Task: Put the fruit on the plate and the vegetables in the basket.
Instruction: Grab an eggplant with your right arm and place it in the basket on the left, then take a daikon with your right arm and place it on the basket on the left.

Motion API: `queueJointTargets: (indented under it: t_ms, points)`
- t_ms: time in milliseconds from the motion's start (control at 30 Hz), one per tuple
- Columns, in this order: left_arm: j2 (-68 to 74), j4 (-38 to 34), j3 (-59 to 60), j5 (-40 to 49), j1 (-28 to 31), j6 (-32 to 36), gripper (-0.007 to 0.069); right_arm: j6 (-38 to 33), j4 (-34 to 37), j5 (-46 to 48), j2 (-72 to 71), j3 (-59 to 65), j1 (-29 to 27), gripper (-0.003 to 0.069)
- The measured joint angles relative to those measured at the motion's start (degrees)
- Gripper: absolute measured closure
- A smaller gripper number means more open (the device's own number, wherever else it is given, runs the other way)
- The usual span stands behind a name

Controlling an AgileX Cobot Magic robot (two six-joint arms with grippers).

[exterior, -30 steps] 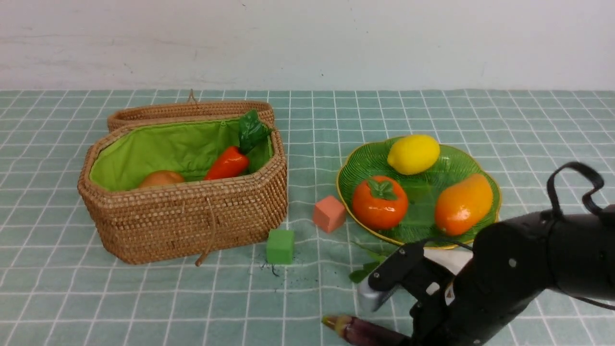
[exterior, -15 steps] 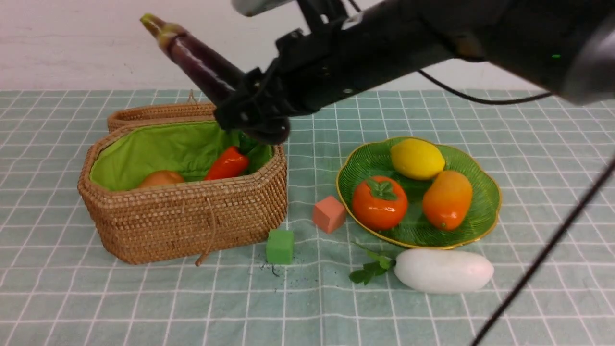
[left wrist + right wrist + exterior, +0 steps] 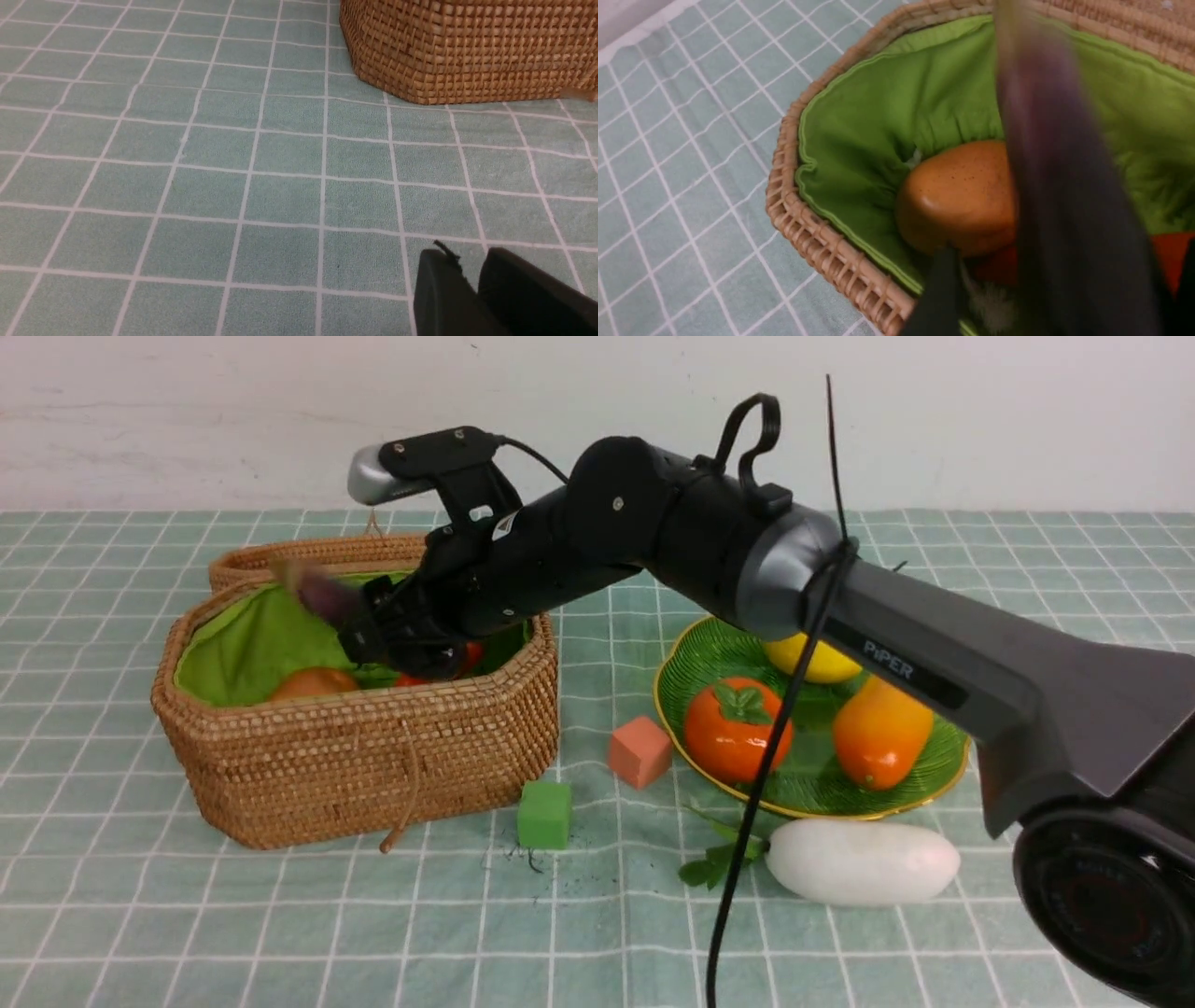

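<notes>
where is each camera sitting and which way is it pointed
front: between the arms, facing forward at basket, plate and radish; right arm reaches across.
left wrist: low over the cloth, facing the basket's side; left claw tips show.
right wrist: above the basket, looking in at a blurred eggplant.
All share the basket.

blurred eggplant over the basket lining.

Front view facing forward; wrist views close (shared: basket)
</notes>
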Motion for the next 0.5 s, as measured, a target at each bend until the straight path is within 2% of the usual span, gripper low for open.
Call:
queueJointTargets:
  t_ms: [100,133,300,367,500]
  points:
    - [0.0,0.0,0.0,0.0,0.0,0.0,0.0496,2.0,-2.8,3.2,-0.9,0.0,0.0,-0.0017]
    - [0.0,0.0,0.0,0.0,0.0,0.0,0.0494,3.1,-7.1,7.6,-2.7,0.0,0.0,-0.0015]
    - [0.0,0.0,0.0,0.0,0.0,0.0,0.0491,3.7,-15.3,20.0,-9.8,0.2,0.0,0.0018]
    - [0.0,0.0,0.0,0.0,0.0,0.0,0.0491,1.8,-17.2,23.6,-16.2,3.4,-0.1,0.005]
    - [0.0,0.0,0.0,0.0,0.0,0.0,0.0489,-4.6,-17.9,24.7,-27.2,16.8,-1.1,0.0099]
